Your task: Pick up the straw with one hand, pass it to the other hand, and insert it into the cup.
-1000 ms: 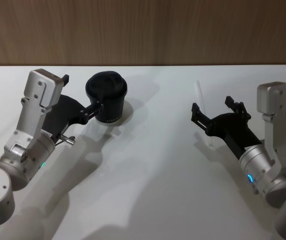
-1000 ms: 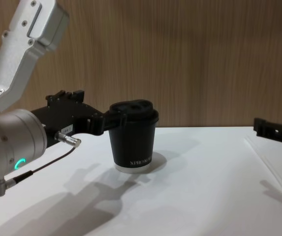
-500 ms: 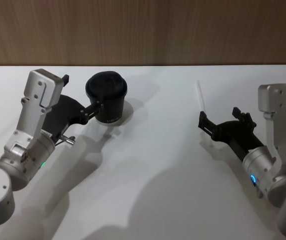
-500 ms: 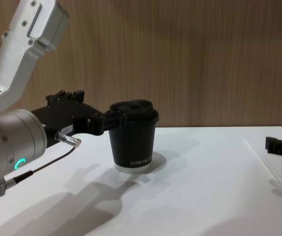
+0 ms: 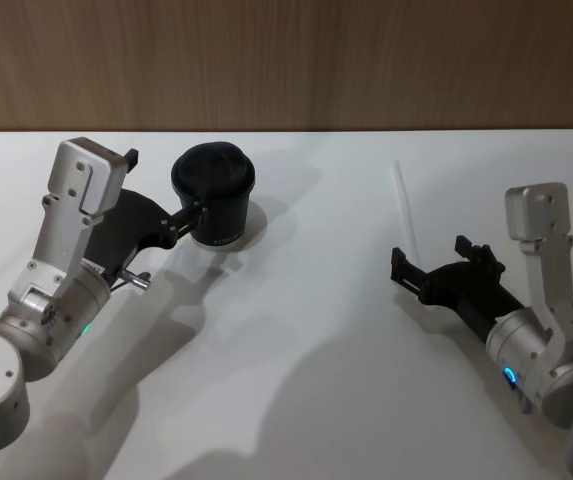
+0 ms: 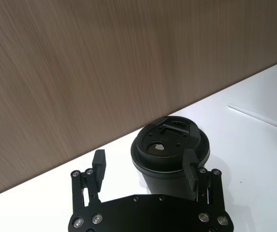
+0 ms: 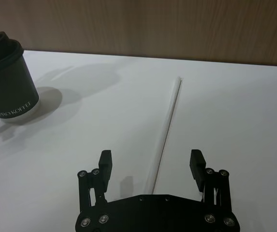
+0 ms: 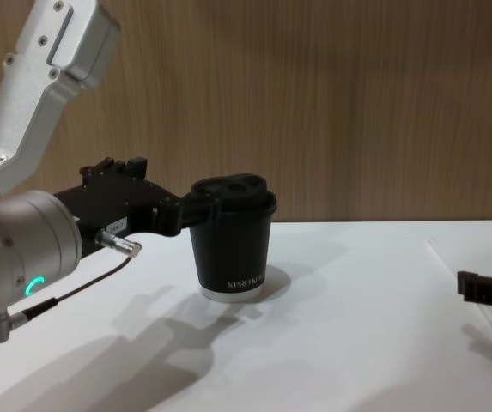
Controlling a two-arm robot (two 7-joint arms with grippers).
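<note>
Straw (image 7: 169,116) flat within spread right hand (image 7: 151,162); left hand (image 6: 144,162) at cup (image 6: 169,145).

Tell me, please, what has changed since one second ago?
The right gripper, open, drew back toward the robot and sank lower; the straw lies between its fingers, ungrasped. The straw, the cup and the open left gripper at the cup stayed put.

There is one cup (image 5: 214,195), at about ten o'clock in the head view, and one straw (image 5: 404,210), at about two o'clock. Two grippers are counted: the left gripper (image 6: 144,163) at about nine o'clock and the right gripper (image 7: 151,157) at about four o'clock. There is one white table (image 5: 306,340) and one wooden wall (image 5: 366,60) at twelve o'clock.
</note>
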